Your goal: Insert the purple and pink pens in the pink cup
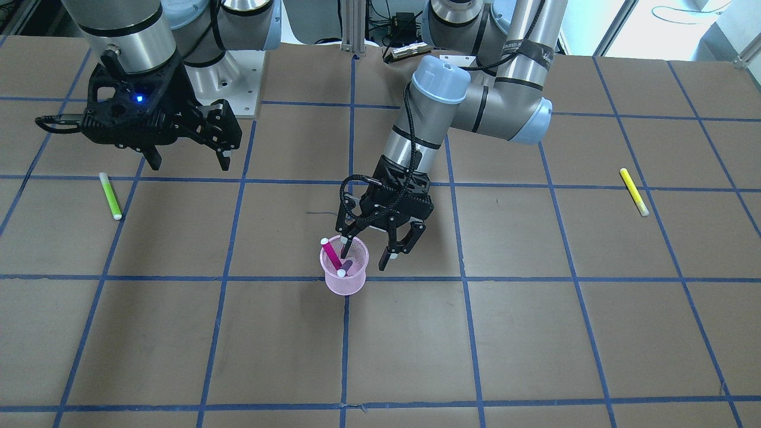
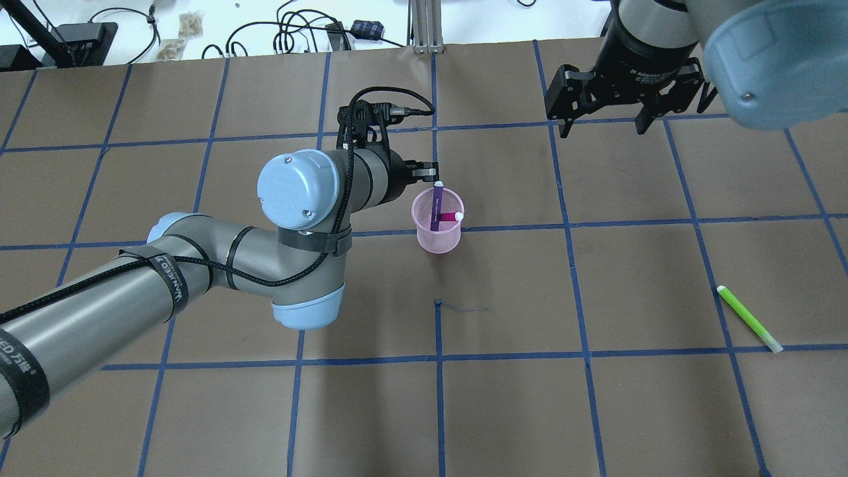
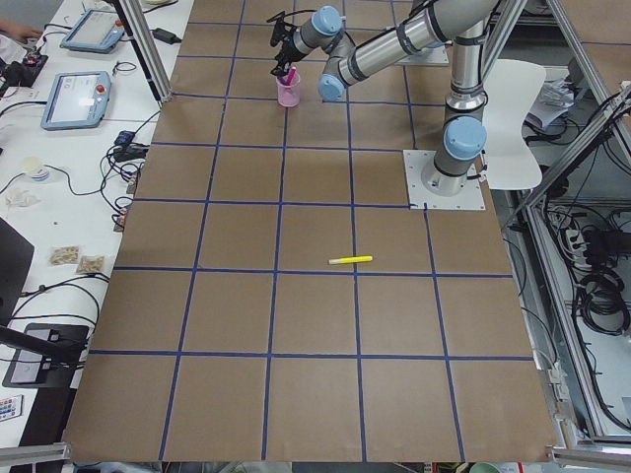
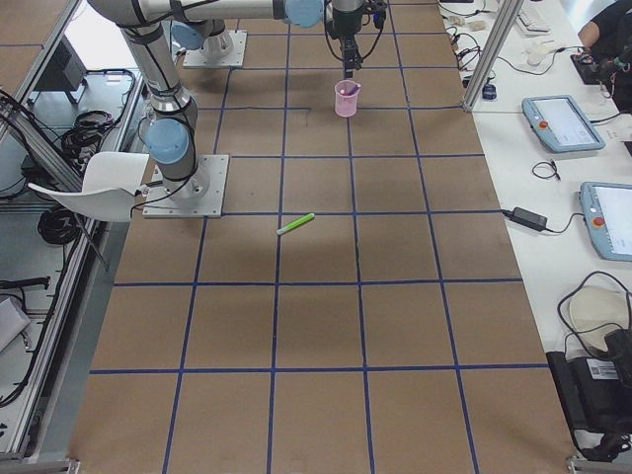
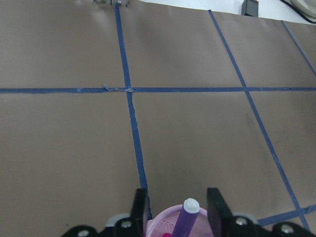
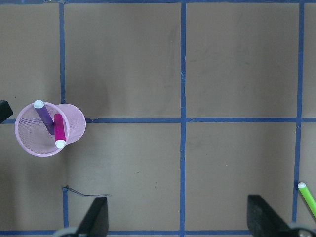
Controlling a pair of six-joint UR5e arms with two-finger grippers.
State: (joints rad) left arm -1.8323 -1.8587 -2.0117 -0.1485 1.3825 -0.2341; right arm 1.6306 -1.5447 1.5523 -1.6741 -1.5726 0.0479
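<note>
Brown-papered table (image 2: 503,397), taped into blue squares, carries one cup and four pens. From the robot's left: one yellow pen (image 1: 633,191) lies flat, alone. The left gripper (image 5: 177,207) hangs over the pink cup (image 6: 29,145), jaws spread and gripping nothing. The upright cup holds two leaning pens, the purple pen (image 6: 44,116) and the pink pen (image 6: 59,129). The right gripper (image 2: 601,126) hovers wide apart, empty. One green pen (image 2: 748,319) lies flat.
</note>
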